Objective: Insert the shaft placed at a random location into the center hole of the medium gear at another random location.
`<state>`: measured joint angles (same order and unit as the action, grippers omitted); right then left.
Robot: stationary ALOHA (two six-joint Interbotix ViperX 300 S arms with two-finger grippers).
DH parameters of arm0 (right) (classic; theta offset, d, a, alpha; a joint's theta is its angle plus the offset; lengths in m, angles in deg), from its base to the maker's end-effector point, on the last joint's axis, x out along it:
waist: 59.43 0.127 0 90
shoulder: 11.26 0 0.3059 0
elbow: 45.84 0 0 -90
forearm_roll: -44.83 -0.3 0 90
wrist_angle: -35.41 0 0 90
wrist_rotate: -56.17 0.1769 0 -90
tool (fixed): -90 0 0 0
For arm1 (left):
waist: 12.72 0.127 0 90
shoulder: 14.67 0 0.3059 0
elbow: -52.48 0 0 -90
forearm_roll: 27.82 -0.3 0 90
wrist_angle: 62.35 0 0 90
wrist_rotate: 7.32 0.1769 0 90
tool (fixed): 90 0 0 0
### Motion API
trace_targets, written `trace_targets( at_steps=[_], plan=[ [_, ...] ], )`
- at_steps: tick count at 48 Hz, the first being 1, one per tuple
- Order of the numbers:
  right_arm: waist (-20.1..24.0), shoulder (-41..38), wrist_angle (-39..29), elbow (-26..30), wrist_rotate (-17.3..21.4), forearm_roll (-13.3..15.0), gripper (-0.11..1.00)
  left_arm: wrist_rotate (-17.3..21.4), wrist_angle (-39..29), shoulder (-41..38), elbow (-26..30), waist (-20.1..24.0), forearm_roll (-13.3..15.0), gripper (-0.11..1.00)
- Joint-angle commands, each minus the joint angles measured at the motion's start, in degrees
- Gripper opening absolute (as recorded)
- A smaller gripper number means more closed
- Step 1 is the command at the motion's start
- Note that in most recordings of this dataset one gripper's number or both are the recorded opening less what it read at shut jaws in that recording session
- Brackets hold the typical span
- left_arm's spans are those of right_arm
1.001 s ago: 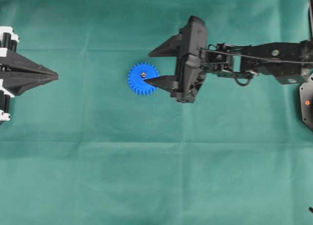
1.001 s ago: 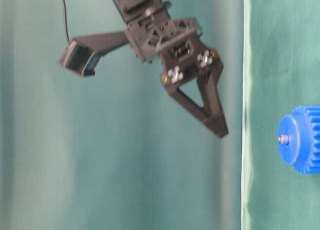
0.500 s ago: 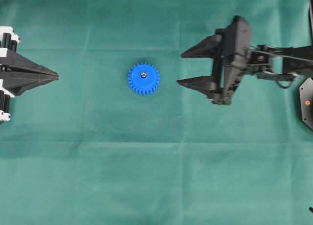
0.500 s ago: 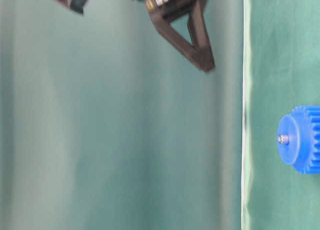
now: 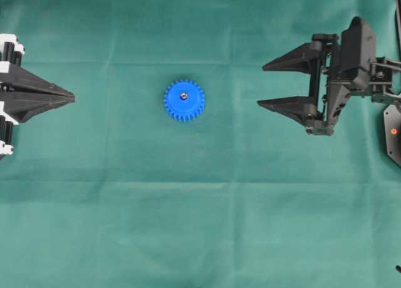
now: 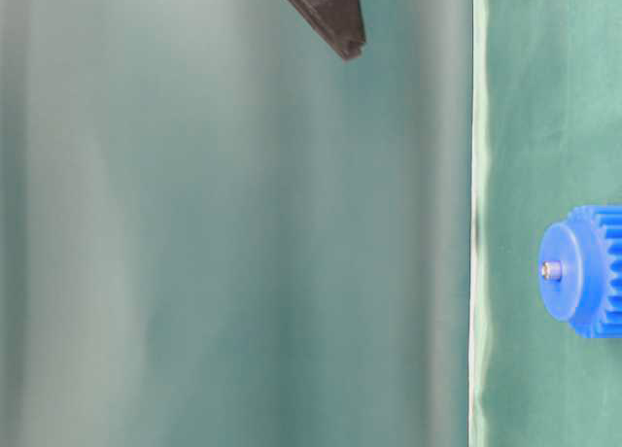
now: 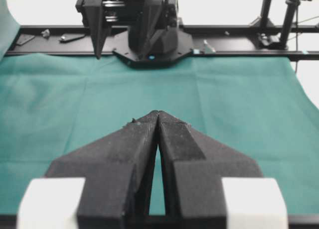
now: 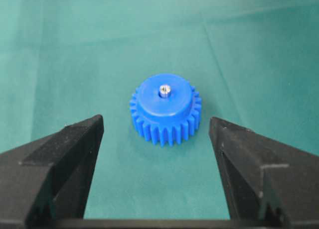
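2 arms are showing overhead: the medium gear (image 5: pixel 184 101) is lying mid-bench with the shaft (image 5: pixel 183 95) seated in its center hole, the right gripper (image 5: pixel 270 85) standing well apart, jaws wide and empty. Wrist views are showing the left gripper (image 7: pixel 157 114) with jaws closed. Insertion is looking finished; next calls only for parking.

Table-level view: gear (image 6: pixel 588 270) cut off by the right edge; right pincer (image 6: pixel 335 15) only a fingertip at the top edge, backdrop blurred. Hole hidden by the shaft (image 8: pixel 165 90) seated in it. Overhead: left pincer (image 5: pixel 70 97) body cropped at the left edge.
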<state>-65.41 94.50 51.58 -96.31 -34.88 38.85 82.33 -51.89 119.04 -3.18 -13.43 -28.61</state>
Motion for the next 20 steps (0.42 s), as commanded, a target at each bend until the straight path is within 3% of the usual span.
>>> trace_targets(
  at_steps=[1,20],
  plan=[
    [-0.2,0.6,0.1,0.6,-0.2,-0.2,0.83,0.0,0.3,-0.4,1.1,-0.1,-0.1,0.0],
    [-0.4,0.6,0.0,0.6,-0.3,-0.1,0.83,0.0,0.1,-0.4,1.1,-0.1,-0.1,0.0]
  ],
)
